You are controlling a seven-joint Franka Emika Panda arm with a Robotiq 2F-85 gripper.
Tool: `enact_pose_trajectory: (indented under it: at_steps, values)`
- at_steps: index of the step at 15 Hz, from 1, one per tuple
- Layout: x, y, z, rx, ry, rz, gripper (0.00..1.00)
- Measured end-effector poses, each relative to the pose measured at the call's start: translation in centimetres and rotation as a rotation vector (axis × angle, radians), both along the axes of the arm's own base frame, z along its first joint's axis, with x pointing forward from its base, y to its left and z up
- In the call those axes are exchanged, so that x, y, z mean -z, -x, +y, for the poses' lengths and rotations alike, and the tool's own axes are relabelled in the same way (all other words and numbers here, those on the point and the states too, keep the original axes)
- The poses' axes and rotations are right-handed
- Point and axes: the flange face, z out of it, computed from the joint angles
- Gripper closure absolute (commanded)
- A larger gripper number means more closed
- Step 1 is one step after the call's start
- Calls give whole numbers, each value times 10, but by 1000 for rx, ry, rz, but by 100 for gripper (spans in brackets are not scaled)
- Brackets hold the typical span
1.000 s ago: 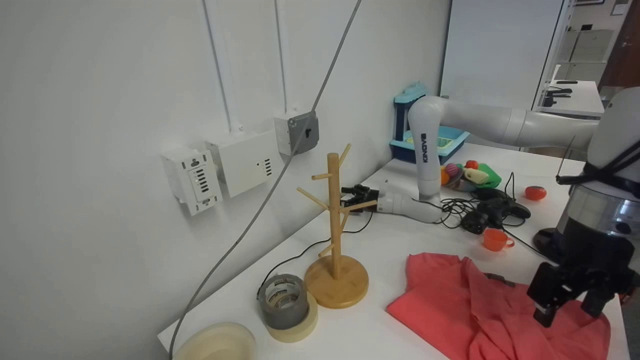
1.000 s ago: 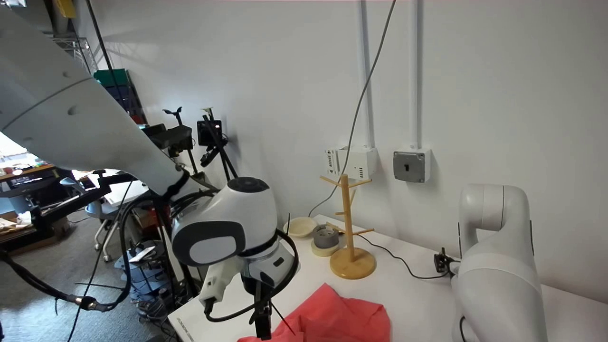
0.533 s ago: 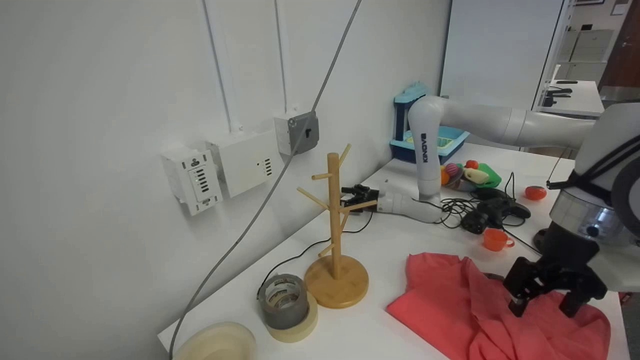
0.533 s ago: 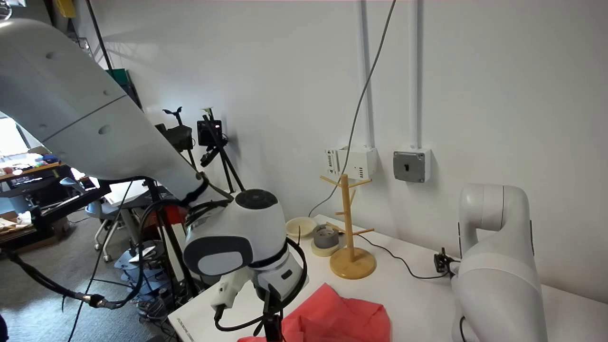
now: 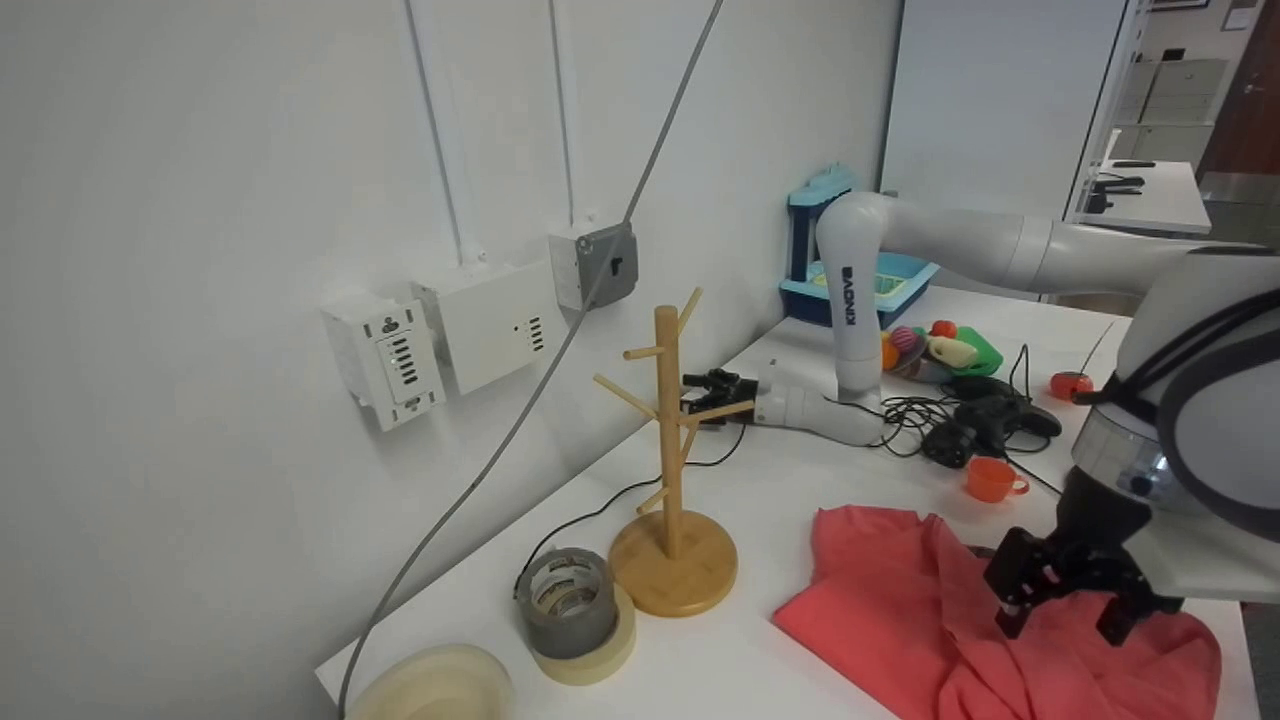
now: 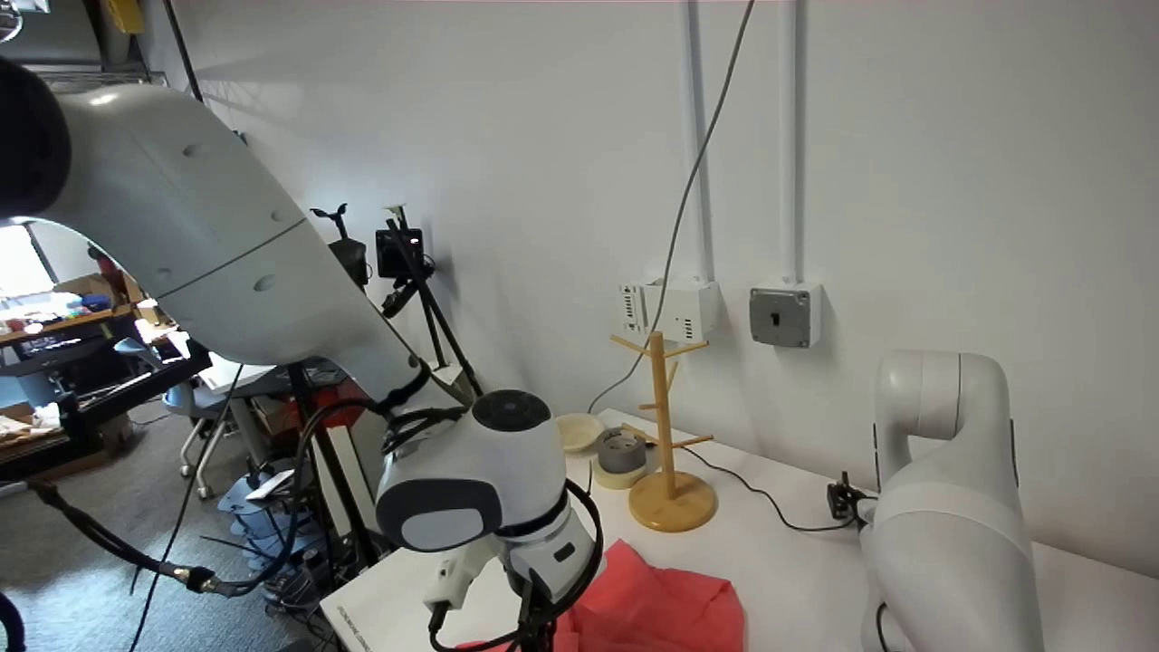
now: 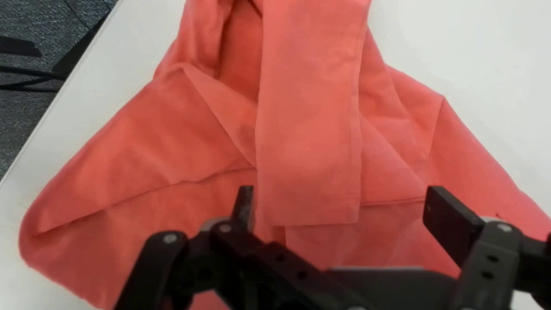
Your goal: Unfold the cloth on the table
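In an exterior view, from left to right, a round cream-coloured bowl (image 5: 440,682) sits at the left end of the smooth white table (image 5: 740,665), only partly in view. To its right, a grey roll of tape (image 5: 572,635) rests on top of a pale yellow roll of tape (image 5: 597,668). Just beside these rolls, a light-brown wooden mug tree (image 5: 670,455) stands upright on its round base. Farther right, toward the rear, is a white, jointed, KINOVA-marked robot arm (image 5: 850,245). The plain coral-red fabric cloth (image 5: 875,610) lies wrinkled and partly folded on the table, right of the mug tree and apart from it. Near the far edge of the cloth stands an orange-red cup (image 5: 989,481) with a handle. At the right, the black two-finger gripper (image 5: 1061,626) points downward over the cloth; its jaws are spread wide. In the wrist view, a grey floor (image 7: 21,116) shows at the left, beyond the table edge. The cloth occupies the middle, and the gripper's black fingers (image 7: 452,224) stand well apart, with the squared end of a flat cloth fold visible between them. Contact between these fingers and the cloth cannot be determined.
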Motion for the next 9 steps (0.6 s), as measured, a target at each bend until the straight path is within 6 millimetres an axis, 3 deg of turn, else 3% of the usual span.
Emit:
enact_pose_trajectory:
  at_steps: [6, 8, 9]
  values:
    - [24, -26, -15, 44, 0, 12, 2]
    - [33, -32, -17, 58, 0, 19, 17]
    - [38, -35, -17, 65, -1, 23, 30]
